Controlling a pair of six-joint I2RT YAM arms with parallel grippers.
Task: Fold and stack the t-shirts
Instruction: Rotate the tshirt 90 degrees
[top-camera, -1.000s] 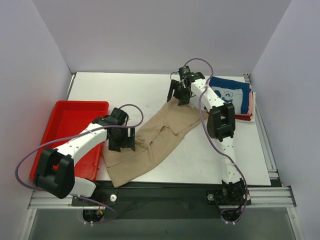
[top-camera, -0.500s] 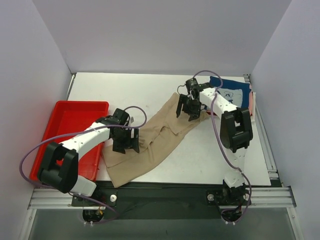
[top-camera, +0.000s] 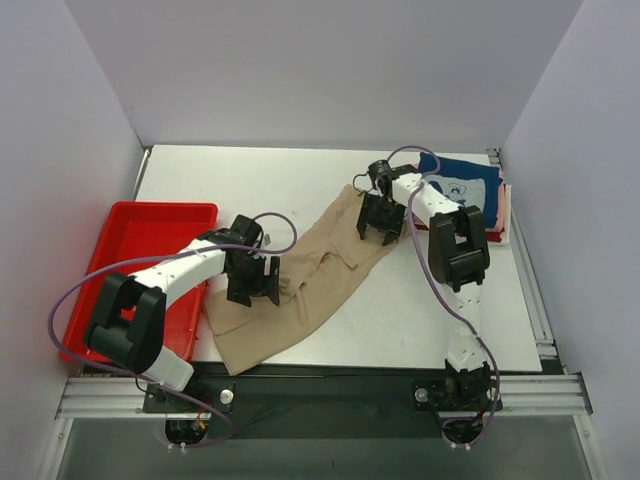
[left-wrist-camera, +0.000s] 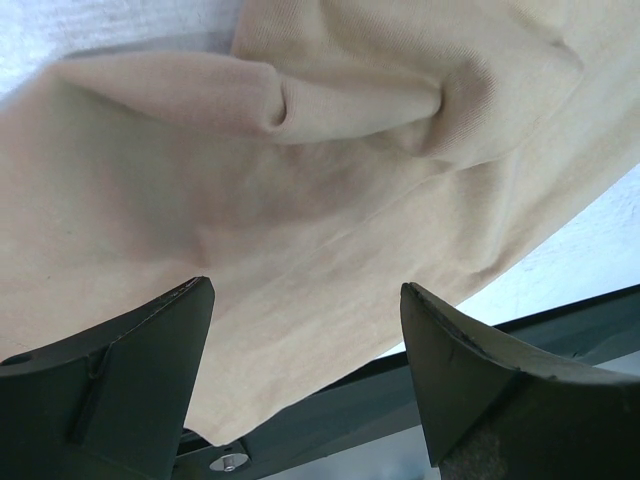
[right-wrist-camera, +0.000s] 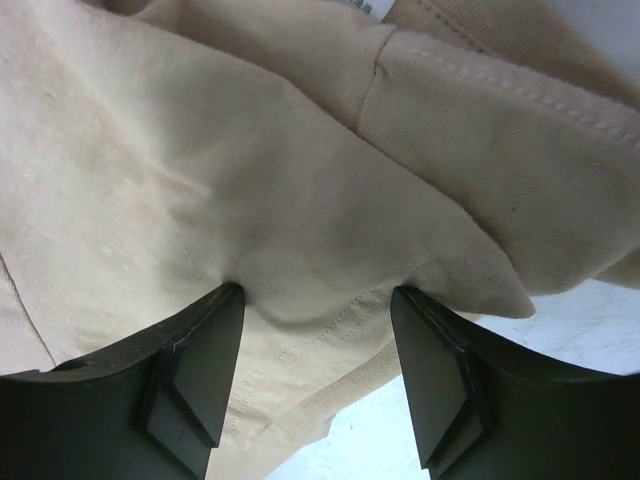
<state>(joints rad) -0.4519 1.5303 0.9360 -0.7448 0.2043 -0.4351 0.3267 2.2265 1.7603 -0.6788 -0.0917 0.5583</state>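
Left end effector (top-camera: 250, 282) and right end effector (top-camera: 381, 222), both spread wide, sit over the tan trousers (top-camera: 310, 285), lying diagonally from the surface's (top-camera: 250, 190) near-left corner toward its middle. Right arm partly hides folded shirts (top-camera: 472, 186) at the far-right corner; left arm bends over the red tray (top-camera: 140, 225).

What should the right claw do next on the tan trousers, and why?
Probably shut the right claw on the trousers. Its fingers stand open astride a hemmed edge of the cloth and seem to press on it, so a pinch should catch it. The left claw is open over the trousers too.
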